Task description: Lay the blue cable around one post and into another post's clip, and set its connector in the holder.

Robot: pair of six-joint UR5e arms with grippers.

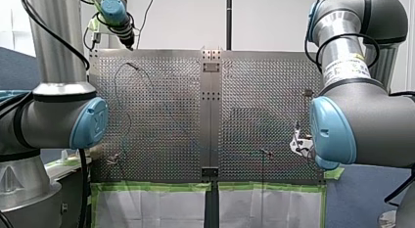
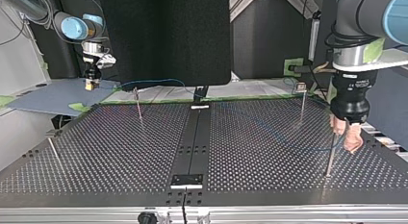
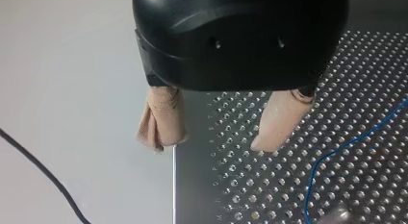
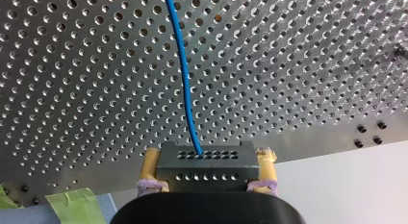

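Gripping the black connector (image 4: pixel 207 173) in my right end effector (image 4: pixel 208 160), clamped across its two ends by the yellow pads (image 4: pixel 153 167), with the blue cable (image 4: pixel 184 84) feeding out of its front face and away over the perforated tabletop (image 4: pixel 72 65); hanging just past the tabletop's far edge at the top view's left, not far from a thin post (image 2: pixel 138 105)

Waiting with my left end effector (image 3: pixel 210 143) spread apart and empty, beige pads (image 3: pixel 161 119) bare, at the tabletop's edge just beside a second post (image 2: pixel 331 154)

Probably mid-routing, connector not yet seated. Best done by holding the clamp square on the connector, carrying it low and slow, and leaving only light tension so as not to bend a post or throw a slack loop over the wrong one; worth steadying the cable near the second post with the free end effector before pulling it toward a clip

Hard to trace the cable's whole course: faint in the front view, thin and broken in the top view, so cannot tell whether already round any post. No holder made out anywhere. Small head (image 2: pixel 301 87) on a far post, possibly a clip, too small to say. Right end effector half hidden behind its own arm in the front view
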